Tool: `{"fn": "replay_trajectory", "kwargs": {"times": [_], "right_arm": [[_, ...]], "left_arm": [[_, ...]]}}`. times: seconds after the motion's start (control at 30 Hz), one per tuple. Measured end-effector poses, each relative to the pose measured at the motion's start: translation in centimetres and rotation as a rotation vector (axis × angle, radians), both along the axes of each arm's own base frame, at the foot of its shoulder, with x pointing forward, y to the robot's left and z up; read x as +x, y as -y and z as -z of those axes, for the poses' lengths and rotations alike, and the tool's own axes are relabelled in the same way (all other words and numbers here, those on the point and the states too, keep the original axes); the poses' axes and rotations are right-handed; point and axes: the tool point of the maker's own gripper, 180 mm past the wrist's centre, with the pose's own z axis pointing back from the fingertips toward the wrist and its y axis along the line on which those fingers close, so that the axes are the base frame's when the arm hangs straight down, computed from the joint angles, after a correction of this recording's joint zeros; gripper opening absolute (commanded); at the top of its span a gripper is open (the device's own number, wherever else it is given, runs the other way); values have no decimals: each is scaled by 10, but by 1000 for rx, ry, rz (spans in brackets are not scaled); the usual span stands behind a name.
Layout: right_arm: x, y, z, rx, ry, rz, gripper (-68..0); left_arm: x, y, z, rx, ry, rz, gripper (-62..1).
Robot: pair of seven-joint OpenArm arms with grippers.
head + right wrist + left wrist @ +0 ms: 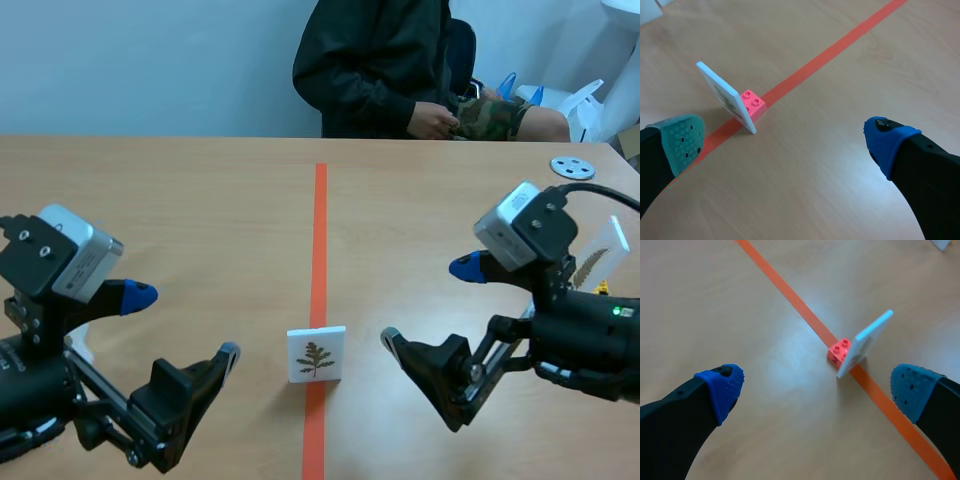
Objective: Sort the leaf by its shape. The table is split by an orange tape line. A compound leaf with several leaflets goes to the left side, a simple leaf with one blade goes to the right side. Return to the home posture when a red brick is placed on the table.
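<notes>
We count two leaf cards: the middle card (316, 353), which stands on the tape line (319, 220), and the side card (603, 252), which is just beyond the right gripper (426, 302). We count one red brick (839, 351), touching the back of the middle card. We count two grippers, that one and the left gripper (185, 323), each with two padded fingers set well apart, and also one grey disc (572, 167), one tape line and one person (390, 70) across the table (200, 200).
</notes>
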Motion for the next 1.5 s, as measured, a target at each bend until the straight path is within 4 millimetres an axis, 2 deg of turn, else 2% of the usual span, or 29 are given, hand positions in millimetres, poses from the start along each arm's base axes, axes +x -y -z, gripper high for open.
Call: {"fn": "replay_trajectory", "kwargs": {"times": [0.27,0.4,0.67,0.9,1.07,1.2,1.5], "right_arm": [[7,-26,32,70,-37,-38,4],[6,-41,47,49,-34,-92,4],[-3,-69,59,-6,25,-226,4],[-12,-88,71,-20,26,-277,-88],[-11,-101,77,-36,36,-295,-170],[-10,-103,77,-38,43,-290,-232],[-10,-103,77,-38,43,-290,-435]], "left_arm": [[-3,0,2,-3,-11,-1,14],[-3,0,2,-3,-10,-1,14],[-3,0,2,-3,-10,-1,14],[-2,-2,2,0,-8,-7,14],[4,-17,-1,25,7,-41,14],[6,-24,-2,35,13,-55,14],[6,-24,-2,36,14,-57,14]]}}
